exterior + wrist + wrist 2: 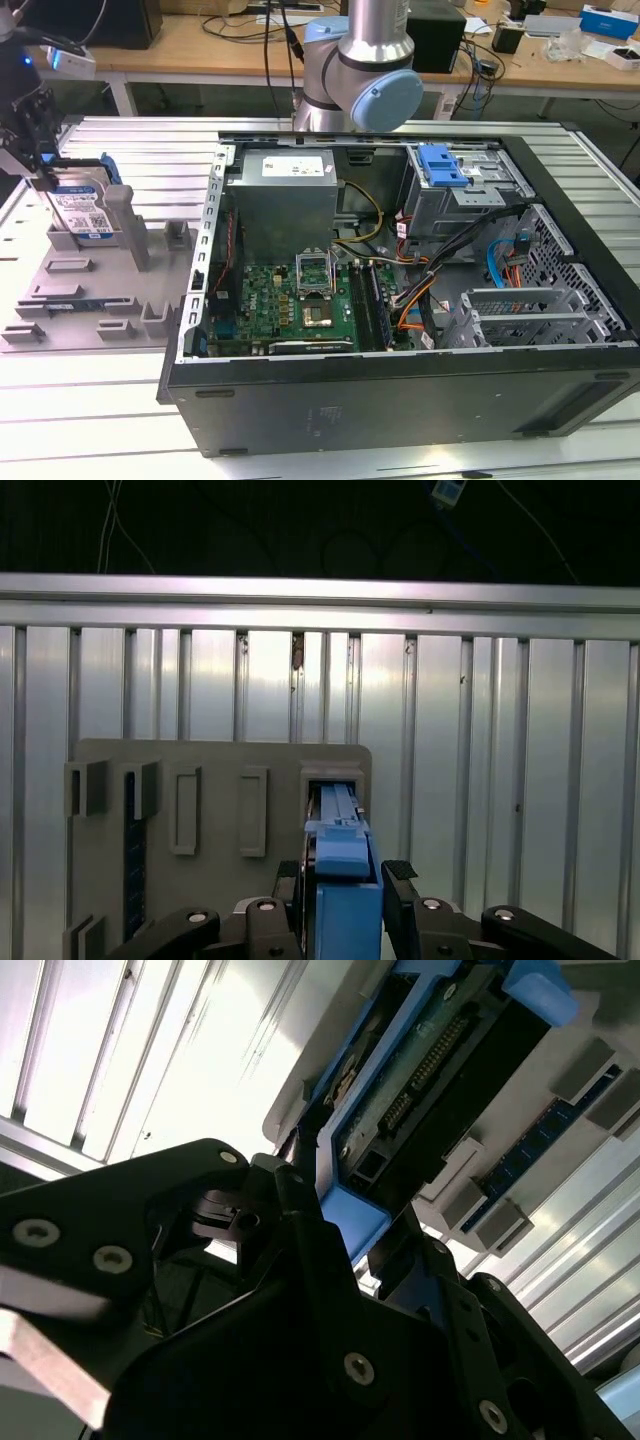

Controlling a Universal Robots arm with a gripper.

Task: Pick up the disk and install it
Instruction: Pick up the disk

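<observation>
Standing on edge in a slot of the grey plastic holder tray (70, 300), the flat silver metal, blue-railed disk (82, 212) is clamped across its rails by the black gripper (348, 878); it is probably stiff, weighty and shock-sensitive, so those rigid edges suit gripping.

The exterior view's left edge crops the gripper (42, 175), which seemingly hides part of the disk (85, 212).
</observation>
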